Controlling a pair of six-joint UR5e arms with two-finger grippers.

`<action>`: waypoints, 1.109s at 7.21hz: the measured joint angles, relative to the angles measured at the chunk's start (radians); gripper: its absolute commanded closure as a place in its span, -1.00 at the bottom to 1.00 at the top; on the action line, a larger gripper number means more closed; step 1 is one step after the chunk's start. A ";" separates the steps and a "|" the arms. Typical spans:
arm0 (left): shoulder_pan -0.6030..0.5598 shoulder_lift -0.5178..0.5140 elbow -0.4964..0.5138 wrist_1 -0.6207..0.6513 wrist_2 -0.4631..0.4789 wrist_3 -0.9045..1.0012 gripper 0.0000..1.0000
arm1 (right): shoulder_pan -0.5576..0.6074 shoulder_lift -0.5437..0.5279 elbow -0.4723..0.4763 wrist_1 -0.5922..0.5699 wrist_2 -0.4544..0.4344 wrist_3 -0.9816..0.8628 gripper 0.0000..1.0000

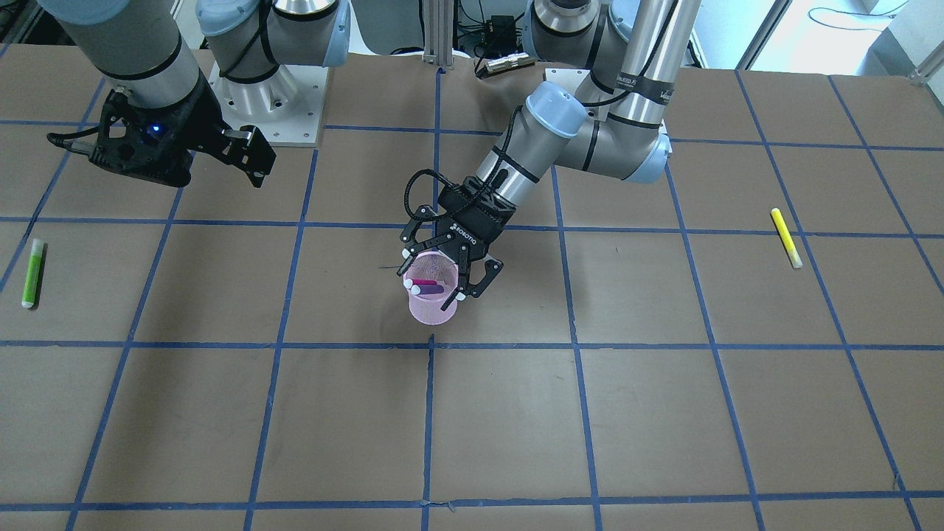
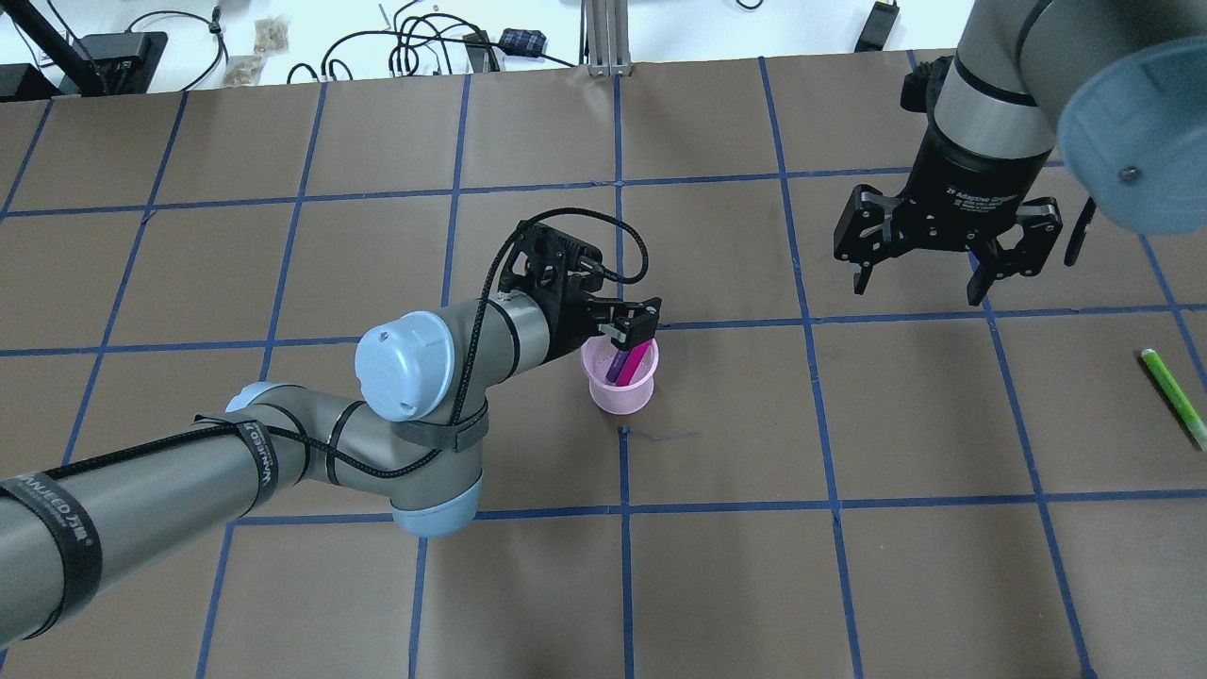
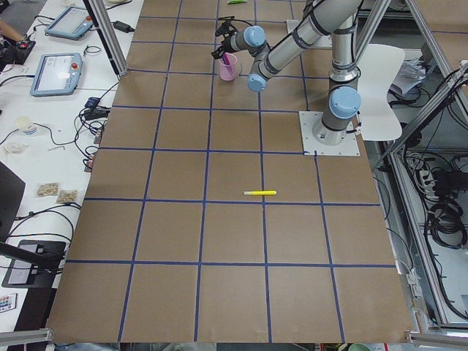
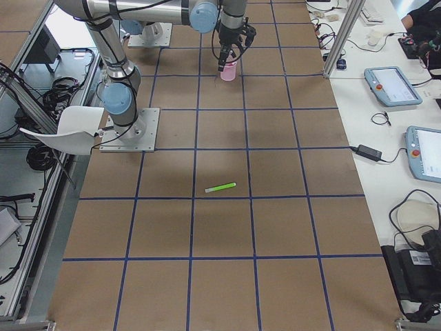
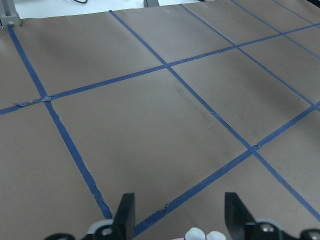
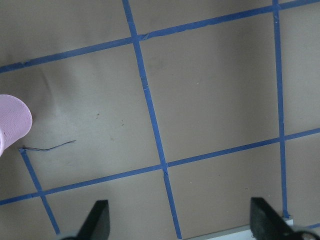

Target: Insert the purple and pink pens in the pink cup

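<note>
Exterior front-facing view had my left gripper (image 1: 434,289) spread wide, empty, right over the pink cup (image 1: 434,311), where purple pen (image 1: 430,290) and pink pen (image 1: 425,282) leaned, white ends toward nine o'clock (right gripper (image 1: 254,156), open too, far off at ten).

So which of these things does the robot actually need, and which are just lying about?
Part of the job: pink cup, with the purple pen and pink pen inside it; left gripper, open over it.
Just lying about: green pen, yellow pen.
</note>
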 measured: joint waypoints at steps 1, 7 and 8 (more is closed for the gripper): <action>0.005 0.011 0.041 -0.080 0.016 -0.001 -0.77 | 0.000 0.000 -0.001 -0.001 0.000 0.000 -1.00; 0.135 0.164 0.545 -1.321 0.261 0.016 -0.92 | 0.000 -0.045 -0.002 0.002 0.020 -0.129 -1.00; 0.171 0.211 0.576 -1.477 0.305 0.014 -0.93 | 0.000 -0.058 -0.001 0.003 0.020 -0.188 -1.00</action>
